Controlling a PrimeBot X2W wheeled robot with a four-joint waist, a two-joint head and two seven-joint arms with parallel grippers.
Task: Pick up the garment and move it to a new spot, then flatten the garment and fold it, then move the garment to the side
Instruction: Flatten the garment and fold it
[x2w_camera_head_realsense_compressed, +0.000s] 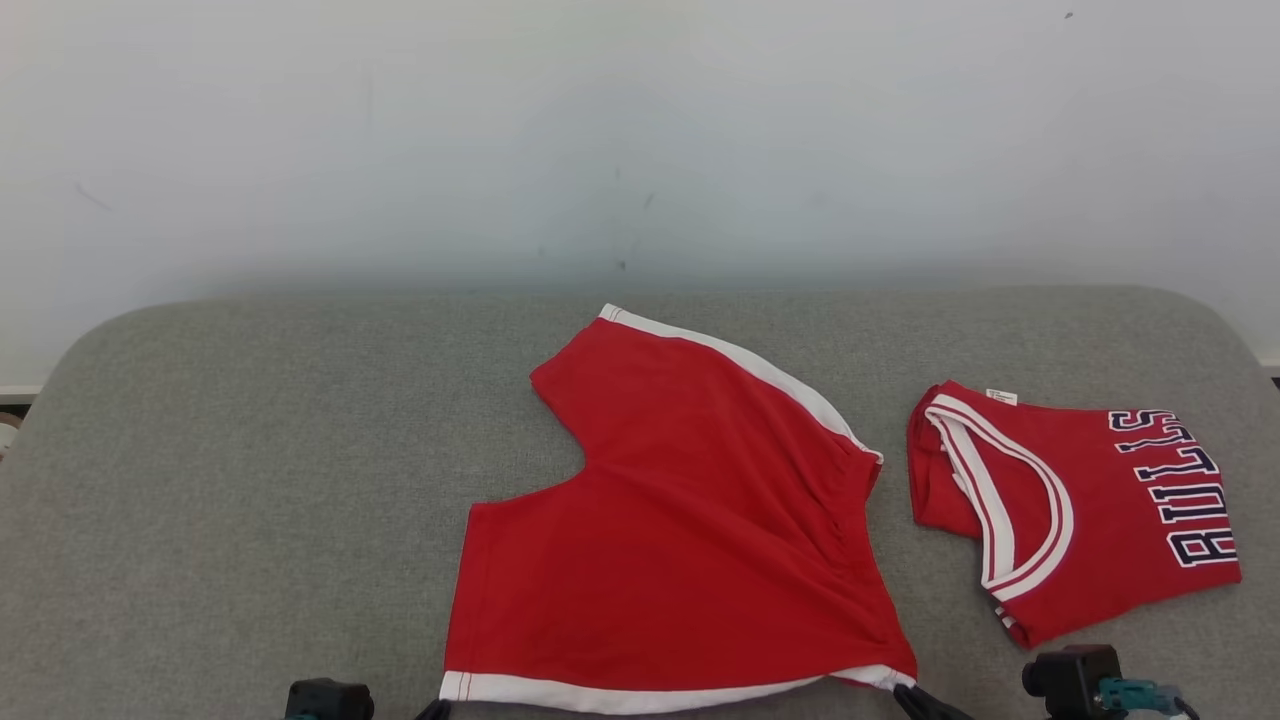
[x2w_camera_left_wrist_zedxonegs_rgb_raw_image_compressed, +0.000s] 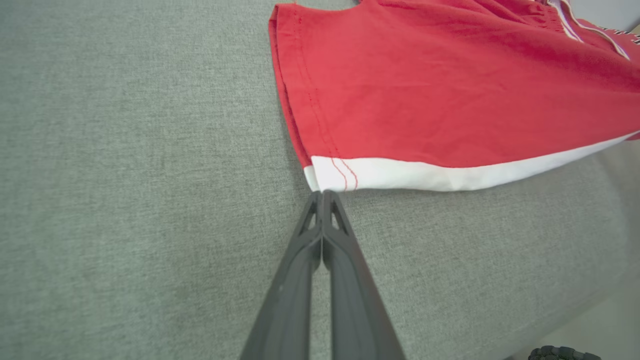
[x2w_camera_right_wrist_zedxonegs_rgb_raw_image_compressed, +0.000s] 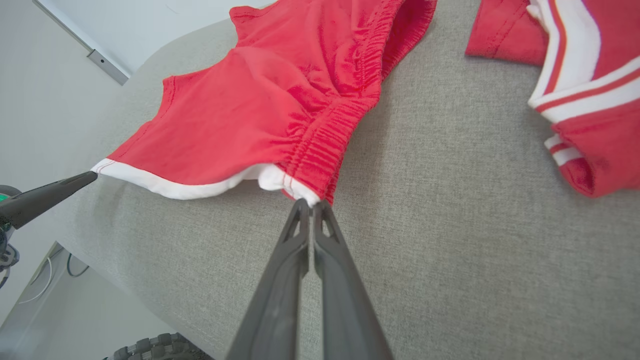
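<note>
Evidently light and limp, the red shorts (x2w_camera_head_realsense_compressed: 680, 520) stretch between the left claw (x2w_camera_left_wrist_zedxonegs_rgb_raw_image_compressed: 322, 194), pinching the white hem corner, and the right claw (x2w_camera_right_wrist_zedxonegs_rgb_raw_image_compressed: 310, 202), pinching the waistband corner.

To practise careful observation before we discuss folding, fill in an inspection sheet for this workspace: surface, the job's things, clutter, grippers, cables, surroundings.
Surface: grey fabric-covered cushion with rounded corners.
Job's things: red shorts with white trim, spread out mid-surface, waistband toward the robot's right.
Clutter: folded red jersey lettered BULLS, lying apart from the shorts, on their right.
Grippers: left gripper shut, apparently pinching the shorts' white hem corner; right gripper shut at the near waistband corner, apparently pinching it too.
Cables: thin cable low beside the cushion's edge.
Surroundings: white wall behind; a knobbly tyre below the cushion's edge.
</note>
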